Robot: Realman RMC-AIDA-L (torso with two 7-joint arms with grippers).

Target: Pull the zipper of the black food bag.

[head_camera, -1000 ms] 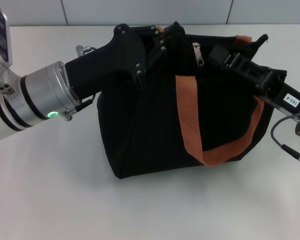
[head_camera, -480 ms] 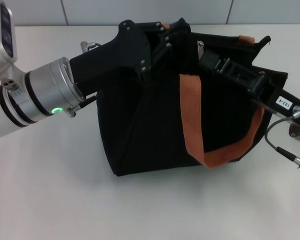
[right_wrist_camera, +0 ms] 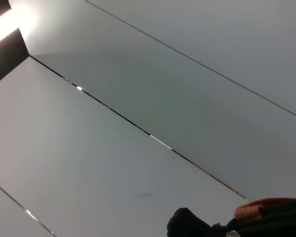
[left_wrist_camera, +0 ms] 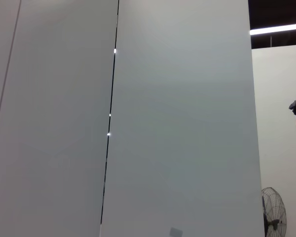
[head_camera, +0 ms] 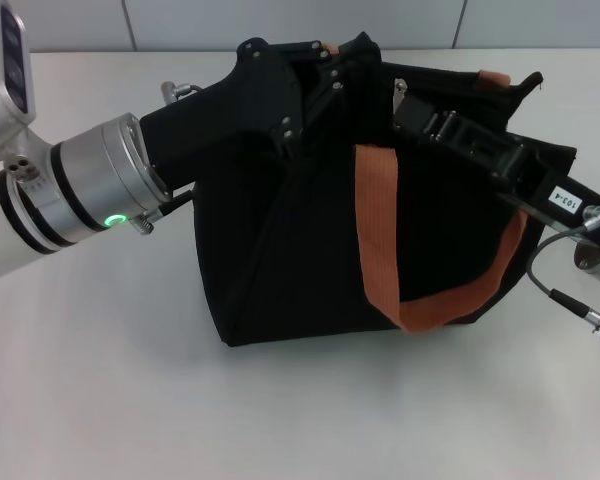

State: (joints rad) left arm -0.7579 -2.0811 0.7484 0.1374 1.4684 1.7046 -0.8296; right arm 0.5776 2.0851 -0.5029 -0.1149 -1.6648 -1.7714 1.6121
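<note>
Apparently both grippers sit at the black food bag's [head_camera: 310, 230] top edge, right gripper [head_camera: 408, 108] reaching the zipper [head_camera: 399, 92], grip unclear, pull seemingly unfinished.

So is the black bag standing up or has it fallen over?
Standing up. The black food bag sits on its base on the table, top edge uppermost, with the left gripper and right gripper at that top edge.
</note>
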